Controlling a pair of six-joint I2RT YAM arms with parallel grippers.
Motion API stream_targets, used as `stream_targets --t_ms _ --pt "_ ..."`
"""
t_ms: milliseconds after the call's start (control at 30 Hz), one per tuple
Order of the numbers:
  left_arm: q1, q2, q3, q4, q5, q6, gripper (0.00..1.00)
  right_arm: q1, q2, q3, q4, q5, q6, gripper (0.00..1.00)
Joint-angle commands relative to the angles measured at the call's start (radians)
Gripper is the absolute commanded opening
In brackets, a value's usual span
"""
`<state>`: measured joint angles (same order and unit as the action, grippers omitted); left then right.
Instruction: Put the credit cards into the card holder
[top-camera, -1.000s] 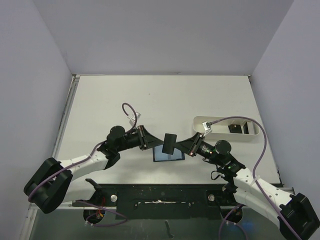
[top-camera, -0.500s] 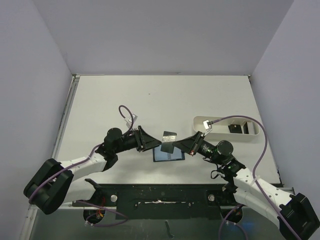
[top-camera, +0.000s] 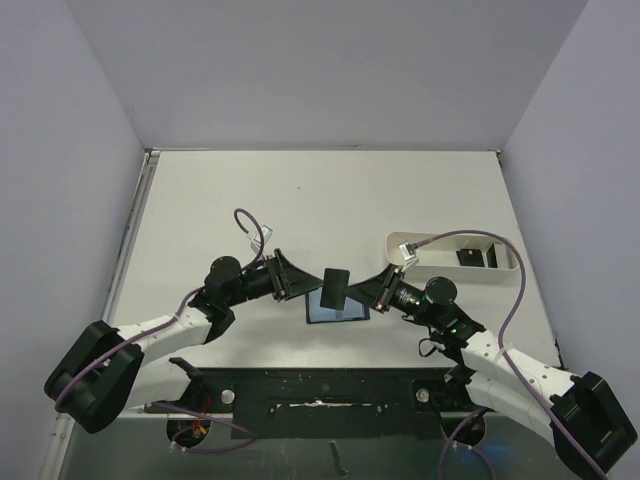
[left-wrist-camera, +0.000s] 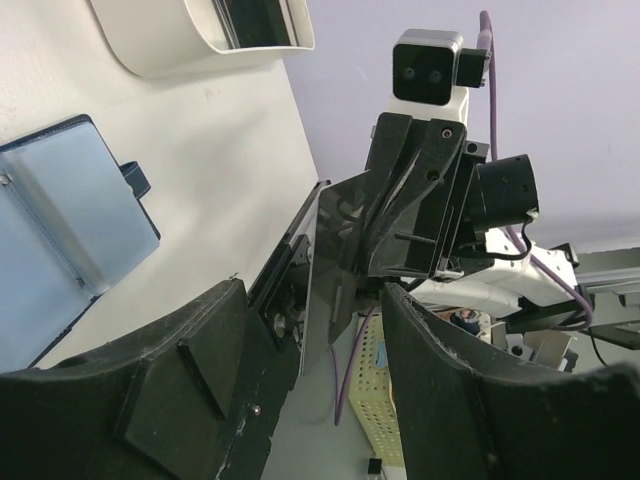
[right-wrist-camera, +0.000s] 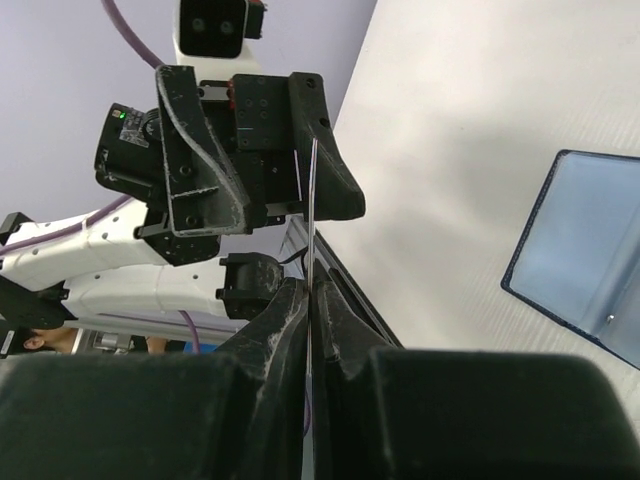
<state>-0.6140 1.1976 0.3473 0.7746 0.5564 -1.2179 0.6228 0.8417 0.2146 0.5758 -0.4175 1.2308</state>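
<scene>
A dark credit card is held flat well above the open card holder, a navy wallet with pale blue pockets. My right gripper is shut on the card's right edge. In the right wrist view the card shows edge-on, pinched between the fingertips, with the card holder at the right. My left gripper stands open just left of the card, not touching it. The left wrist view looks between its open fingers at the card and the card holder.
A long white tray lies at the right, with more dark cards inside it. The tray also shows at the top of the left wrist view. The black base rail runs along the near edge.
My left gripper has opened, let go of the card and drawn back a little to the left. The right gripper has kept the card above the card holder.
</scene>
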Motion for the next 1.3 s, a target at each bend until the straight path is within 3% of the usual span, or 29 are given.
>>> stream_targets --t_ms 0,167,400,567,667,833,933,1133,1267 --pt "-0.010 0.022 0.047 0.075 0.019 0.046 0.56 0.002 0.039 0.048 0.092 -0.028 -0.003 0.00" --pt "-0.025 0.054 0.072 0.013 0.004 0.101 0.53 0.003 0.088 0.051 0.182 -0.058 0.028 0.00" --pt "-0.029 0.094 0.078 0.000 -0.002 0.121 0.27 0.002 0.097 0.035 0.235 -0.060 0.060 0.19" --pt "-0.023 0.094 0.066 -0.034 -0.010 0.146 0.22 -0.007 0.066 0.023 0.228 -0.057 0.060 0.13" --pt "-0.023 0.105 0.064 -0.027 -0.010 0.156 0.20 -0.010 0.056 0.033 0.112 -0.035 0.009 0.07" --pt "-0.013 0.136 0.067 -0.090 -0.052 0.193 0.27 -0.006 0.069 0.157 -0.339 0.105 -0.224 0.18" --pt "-0.010 0.142 0.085 -0.248 -0.124 0.227 0.32 0.011 0.118 0.226 -0.519 0.172 -0.300 0.24" --pt "-0.017 0.150 0.089 -0.369 -0.177 0.267 0.44 0.054 0.236 0.229 -0.486 0.194 -0.304 0.35" --pt "-0.037 0.200 0.087 -0.367 -0.170 0.262 0.45 0.093 0.360 0.265 -0.470 0.187 -0.312 0.37"
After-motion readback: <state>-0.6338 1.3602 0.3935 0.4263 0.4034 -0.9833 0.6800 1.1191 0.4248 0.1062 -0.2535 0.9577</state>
